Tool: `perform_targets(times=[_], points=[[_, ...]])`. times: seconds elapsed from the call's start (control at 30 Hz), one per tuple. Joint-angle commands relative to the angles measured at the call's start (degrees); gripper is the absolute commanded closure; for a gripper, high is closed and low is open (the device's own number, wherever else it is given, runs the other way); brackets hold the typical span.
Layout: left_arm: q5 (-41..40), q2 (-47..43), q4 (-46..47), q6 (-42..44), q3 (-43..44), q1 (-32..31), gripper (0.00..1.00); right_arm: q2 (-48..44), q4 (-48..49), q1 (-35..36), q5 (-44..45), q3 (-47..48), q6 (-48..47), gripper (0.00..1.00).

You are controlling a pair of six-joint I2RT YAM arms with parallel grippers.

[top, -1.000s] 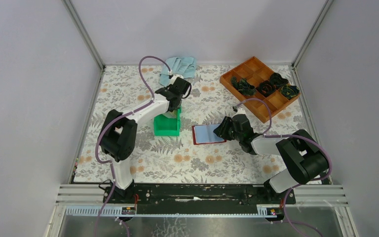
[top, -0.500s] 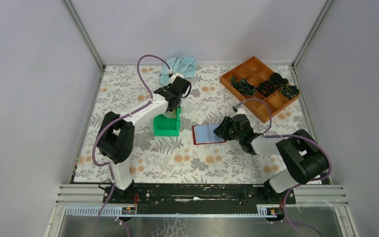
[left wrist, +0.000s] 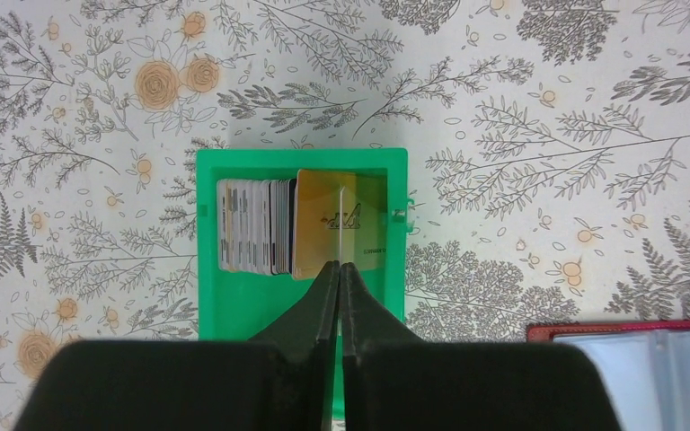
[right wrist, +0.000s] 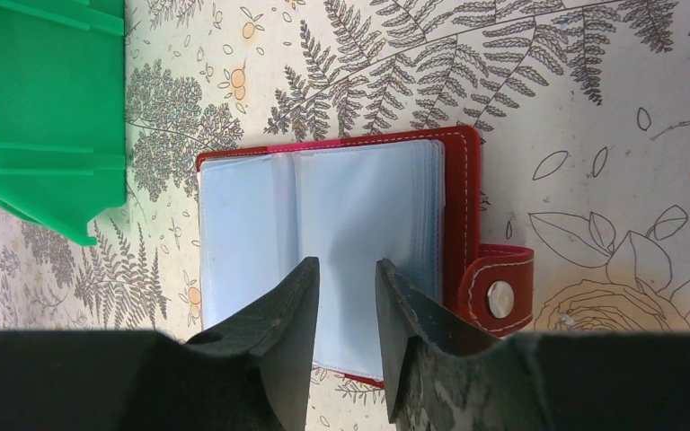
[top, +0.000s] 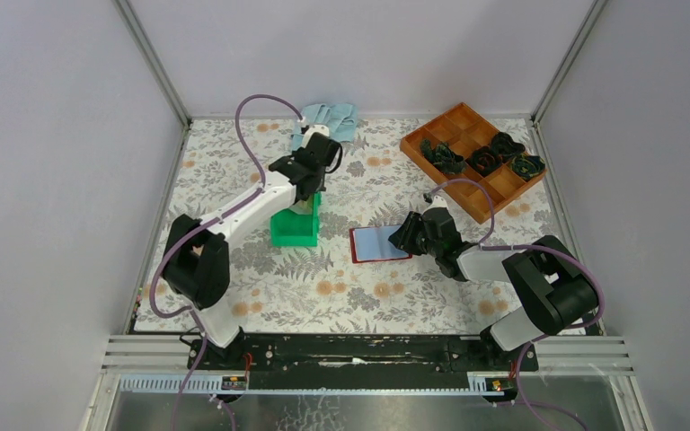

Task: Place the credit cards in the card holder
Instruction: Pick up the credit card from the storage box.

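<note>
1. Gold card [left wrist: 319,224] stands at the right end of the credit cards [left wrist: 252,226], which are stacked on edge in the green bin [left wrist: 211,305] at the centre of the left wrist view. The left gripper [left wrist: 340,268] is pinched tight on another thin card, seen edge-on and raised above this one.
2. Red-bordered card holder [top: 379,242] lies open and flat on the table [top: 207,171]. In the top view it is just right of the bin and apart from it. From the pinched card it lies toward the lower right of the left wrist frame, so the carry is judged to be short and rightward.
3. The right gripper [right wrist: 346,287] is at the holder's pale blue sleeves, fingers a narrow gap apart and gripping nothing. Whether they press on a sleeve cannot be told. This arm is nearer the holder; the left arm is nearer the cards.
4. The holder's fold runs top to bottom in the right wrist view, with the snap tab [right wrist: 500,296] at lower right. The sleeve mouths cannot be made out.
</note>
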Motion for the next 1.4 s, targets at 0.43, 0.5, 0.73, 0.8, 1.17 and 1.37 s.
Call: perform_targets(times=[0.43, 0.5, 0.73, 0.8, 1.17, 1.37], points=[[11.27, -11.65, -2.38, -2.06, -0.66, -0.2, 1.0, -9.56, -8.47, 0.08, 1.32, 3.16, -6.33, 0.57], [14.65, -12.8, -2.4, -1.86, -0.55, -0.2, 1.0, -12.23, -9.09, 0.07, 1.17, 3.08, -7.98, 0.53], [27.22, -14.31, -3.11, -2.31, -0.35, -0.2, 1.0, -20.53, -9.33, -0.22, -2.79, 3.08, -14.09, 0.45], [31.21, -14.62, -3.12, -2.1, -0.51, -0.07, 1.0, -22.49, -8.78, -0.64, -4.82, 2.63, -15.79, 0.43], [58.96, -15.39, 1.13, -1.0, -5.03, 1.87, 1.0, -29.9, -6.77, -4.05, -23.02, 2.85, -22.71, 0.38], [68.46, -16.07, 4.41, -1.17, -8.56, 2.19, 1.0, -29.27, -4.26, -5.43, -29.23, 2.54, -21.07, 0.36]])
